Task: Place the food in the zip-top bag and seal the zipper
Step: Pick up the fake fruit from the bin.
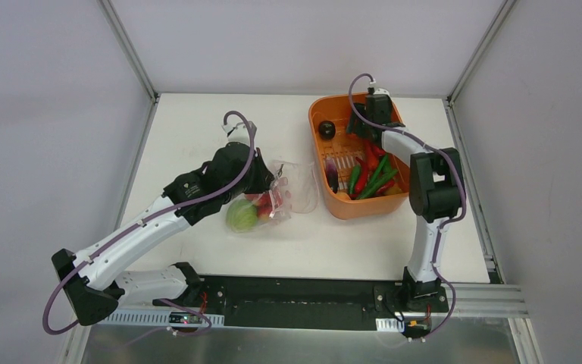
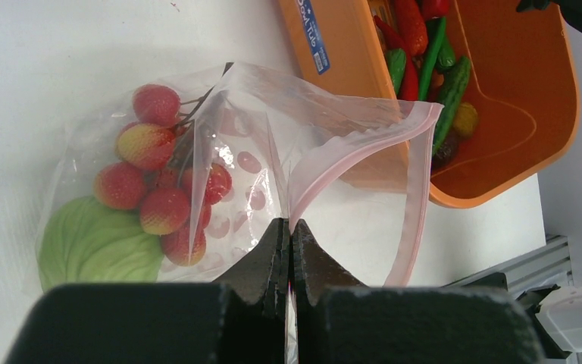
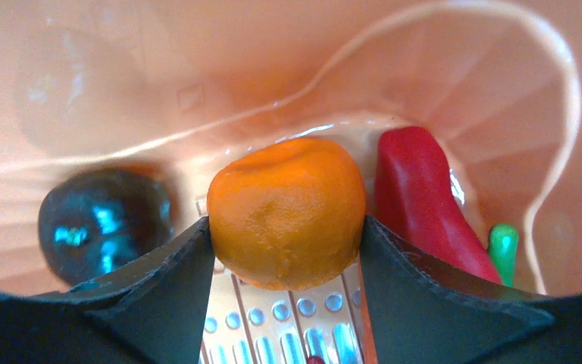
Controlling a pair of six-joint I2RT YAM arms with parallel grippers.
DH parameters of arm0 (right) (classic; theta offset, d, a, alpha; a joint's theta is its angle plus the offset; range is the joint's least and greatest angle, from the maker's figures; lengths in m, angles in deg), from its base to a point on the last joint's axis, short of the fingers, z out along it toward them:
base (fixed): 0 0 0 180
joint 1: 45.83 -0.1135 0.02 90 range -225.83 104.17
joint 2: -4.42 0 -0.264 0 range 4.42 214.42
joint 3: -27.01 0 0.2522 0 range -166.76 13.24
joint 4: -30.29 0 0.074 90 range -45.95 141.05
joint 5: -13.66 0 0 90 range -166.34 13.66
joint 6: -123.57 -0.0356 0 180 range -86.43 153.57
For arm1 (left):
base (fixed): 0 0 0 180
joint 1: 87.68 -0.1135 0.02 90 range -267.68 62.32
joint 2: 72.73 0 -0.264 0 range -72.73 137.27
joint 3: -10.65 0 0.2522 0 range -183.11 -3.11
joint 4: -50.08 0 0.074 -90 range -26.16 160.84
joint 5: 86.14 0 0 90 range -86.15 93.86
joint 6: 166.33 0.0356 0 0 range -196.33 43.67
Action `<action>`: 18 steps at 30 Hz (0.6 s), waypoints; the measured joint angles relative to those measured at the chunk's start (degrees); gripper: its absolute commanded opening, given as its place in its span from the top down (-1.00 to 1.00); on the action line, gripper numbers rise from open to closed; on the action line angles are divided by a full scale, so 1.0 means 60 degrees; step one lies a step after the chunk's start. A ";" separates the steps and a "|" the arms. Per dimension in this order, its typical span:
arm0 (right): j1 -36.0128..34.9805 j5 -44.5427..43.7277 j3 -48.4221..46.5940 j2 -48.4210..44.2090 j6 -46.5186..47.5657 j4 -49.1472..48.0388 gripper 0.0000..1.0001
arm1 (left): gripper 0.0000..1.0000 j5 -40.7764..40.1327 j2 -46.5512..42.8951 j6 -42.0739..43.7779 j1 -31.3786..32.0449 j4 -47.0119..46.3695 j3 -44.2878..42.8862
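Note:
The clear zip-top bag [image 1: 284,193] lies left of the orange tub [image 1: 323,159]. It holds red-yellow fruits [image 2: 151,178] and a light green piece [image 2: 95,243]. Its mouth gapes toward the tub, with the pink zipper strip [image 2: 364,144] curling round the opening. My left gripper [image 2: 289,231] is shut on the bag's mouth edge and holds it up. My right gripper [image 3: 288,227] is inside the tub's far end, its fingers [image 3: 174,262] pressed on both sides of an orange fruit [image 3: 288,208]. A dark purple piece [image 3: 102,220] lies left of it, a red pepper [image 3: 420,197] right.
The tub holds several red and green peppers [image 1: 371,174], a purple piece [image 1: 331,173] and the dark round piece [image 1: 326,130]. The tub's walls close in around the right gripper. Grey enclosure walls bound the white table [image 1: 189,136]. A metal rail [image 1: 485,299] runs along the near edge.

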 measured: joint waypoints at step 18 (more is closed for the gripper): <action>0.0015 0.5096 0.4058 -0.6859 -0.1778 -0.0871 0.16 | 1.00 0.0240 -0.0138 -0.0106 0.0000 -0.0004 0.0069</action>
